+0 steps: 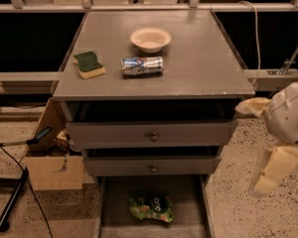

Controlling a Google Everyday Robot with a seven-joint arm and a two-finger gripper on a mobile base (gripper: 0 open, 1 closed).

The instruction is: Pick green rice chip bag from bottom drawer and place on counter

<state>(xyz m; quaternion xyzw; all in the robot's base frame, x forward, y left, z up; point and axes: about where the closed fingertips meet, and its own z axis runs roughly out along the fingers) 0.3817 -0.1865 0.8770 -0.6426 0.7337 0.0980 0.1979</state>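
The green rice chip bag (151, 208) lies crinkled on the floor of the open bottom drawer (114, 202), near its middle. The counter (198, 58) is the grey top of the drawer cabinet. My gripper (275, 165) hangs at the right of the cabinet, a little above counter height. It is well to the right of the bag and above it, and touches nothing.
On the counter are a pale bowl (150, 38), a can lying on its side (142, 65) and a green-topped yellow sponge (90, 65). Both upper drawers (151, 135) stand slightly open. A cardboard box (52, 157) and a black stand leg (12, 202) are on the floor at the left.
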